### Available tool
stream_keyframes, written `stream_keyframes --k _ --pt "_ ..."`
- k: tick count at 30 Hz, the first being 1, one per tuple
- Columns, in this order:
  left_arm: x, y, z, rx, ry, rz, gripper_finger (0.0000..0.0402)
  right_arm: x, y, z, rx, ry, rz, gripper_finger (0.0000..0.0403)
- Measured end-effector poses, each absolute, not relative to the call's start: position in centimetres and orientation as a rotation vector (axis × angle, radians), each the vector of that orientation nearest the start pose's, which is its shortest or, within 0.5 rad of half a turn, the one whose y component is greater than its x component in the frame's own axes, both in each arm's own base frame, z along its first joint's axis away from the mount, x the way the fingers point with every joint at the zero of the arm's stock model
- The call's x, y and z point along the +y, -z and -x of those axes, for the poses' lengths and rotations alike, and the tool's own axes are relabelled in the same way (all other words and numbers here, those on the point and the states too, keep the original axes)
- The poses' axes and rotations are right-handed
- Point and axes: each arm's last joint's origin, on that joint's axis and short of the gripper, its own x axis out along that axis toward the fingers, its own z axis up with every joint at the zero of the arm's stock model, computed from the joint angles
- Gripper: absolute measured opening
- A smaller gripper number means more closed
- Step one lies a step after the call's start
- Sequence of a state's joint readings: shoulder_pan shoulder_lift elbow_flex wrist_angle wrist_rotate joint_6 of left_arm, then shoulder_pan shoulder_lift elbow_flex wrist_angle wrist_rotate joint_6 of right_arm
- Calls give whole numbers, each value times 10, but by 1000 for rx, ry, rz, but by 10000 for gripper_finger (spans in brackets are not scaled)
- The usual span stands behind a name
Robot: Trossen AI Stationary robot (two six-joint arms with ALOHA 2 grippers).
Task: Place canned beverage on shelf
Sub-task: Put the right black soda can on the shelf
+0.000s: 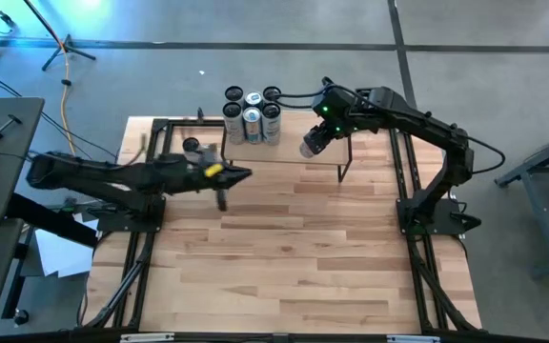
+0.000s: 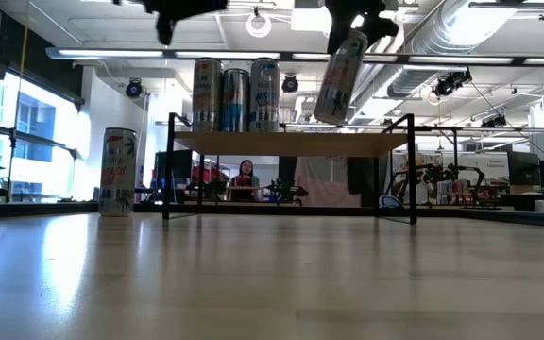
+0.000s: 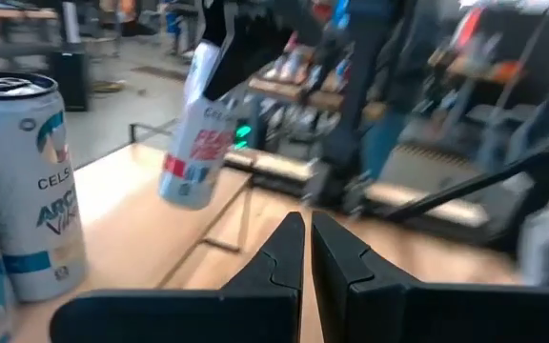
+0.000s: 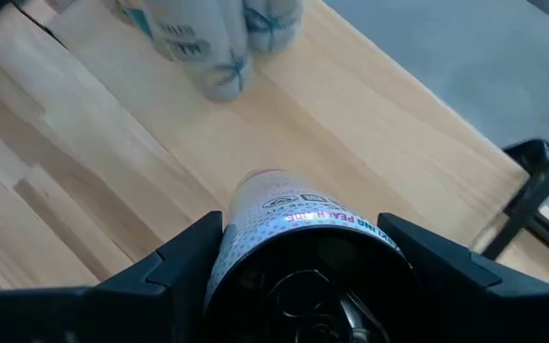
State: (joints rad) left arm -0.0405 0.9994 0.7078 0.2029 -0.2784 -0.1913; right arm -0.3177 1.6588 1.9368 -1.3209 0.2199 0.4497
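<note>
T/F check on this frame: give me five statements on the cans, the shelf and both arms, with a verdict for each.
1. The right gripper holds a can. True.
2. That can stands on the shelf. False: it hangs tilted above it.
3. The left gripper has its jaws shut and empty. True.
4. The shelf is bare. False: a cluster of cans stands on it.
5. A single can stands on the table, off the shelf. True.

Closed left hand (image 3: 307,250) faces a tilted can (image 3: 194,152) (held aloft).
</note>
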Motion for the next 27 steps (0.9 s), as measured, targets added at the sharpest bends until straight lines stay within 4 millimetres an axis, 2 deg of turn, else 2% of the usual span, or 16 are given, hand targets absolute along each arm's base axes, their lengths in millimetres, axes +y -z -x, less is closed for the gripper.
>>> stream_keyframes --k 7,15,21,27 --pt "-2 -307 -275 142 -405 41 0 -107 -407 -289 951 747 -477 243" --pt "-4 -313 -321 181 -423 -93 0 -108 -405 -292 955 747 -480 245" --pt "0 -288 -350 239 -435 -114 0 -108 -403 -292 960 753 -495 248" --pt "13 -268 -375 237 -476 -87 0 -110 -399 -295 980 762 -502 250"
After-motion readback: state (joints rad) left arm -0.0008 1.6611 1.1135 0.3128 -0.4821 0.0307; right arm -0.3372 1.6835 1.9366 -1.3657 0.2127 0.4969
